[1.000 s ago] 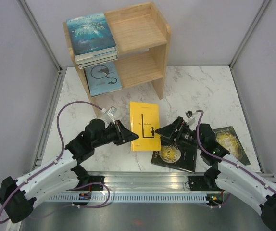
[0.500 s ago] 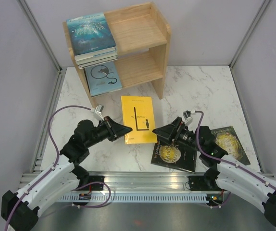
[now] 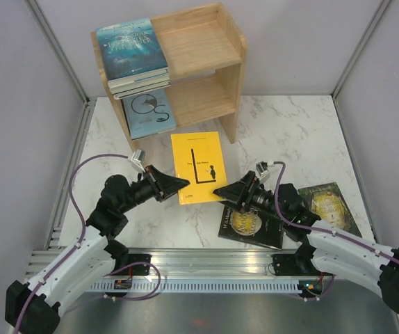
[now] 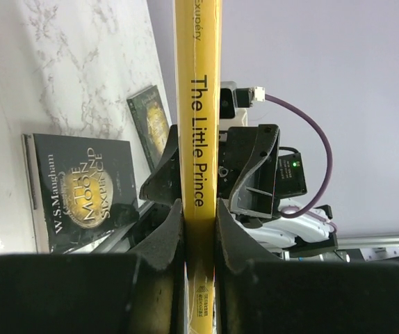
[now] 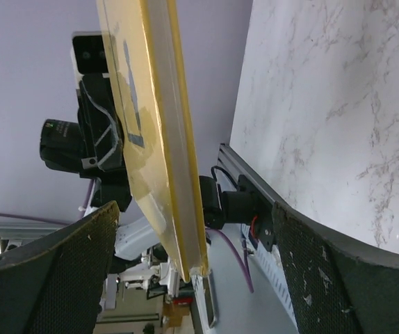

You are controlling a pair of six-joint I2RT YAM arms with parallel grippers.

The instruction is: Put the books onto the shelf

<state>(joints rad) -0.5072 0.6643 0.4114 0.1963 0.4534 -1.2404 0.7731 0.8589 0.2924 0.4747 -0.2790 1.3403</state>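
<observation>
Left gripper (image 3: pixel 181 185) is pinched tight on the yellow book (image 3: pixel 198 167) and holds it up off the table (image 3: pixel 290 132). Right gripper (image 3: pixel 222 191) is open wide around the book's other corner, not squeezing it. The shelf (image 3: pixel 203 42) stands behind, with more books (image 3: pixel 131 52) on its left side.

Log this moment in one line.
left gripper: shut on yellow book, at spine | right gripper: open around its page edge | black book: on table
</observation>
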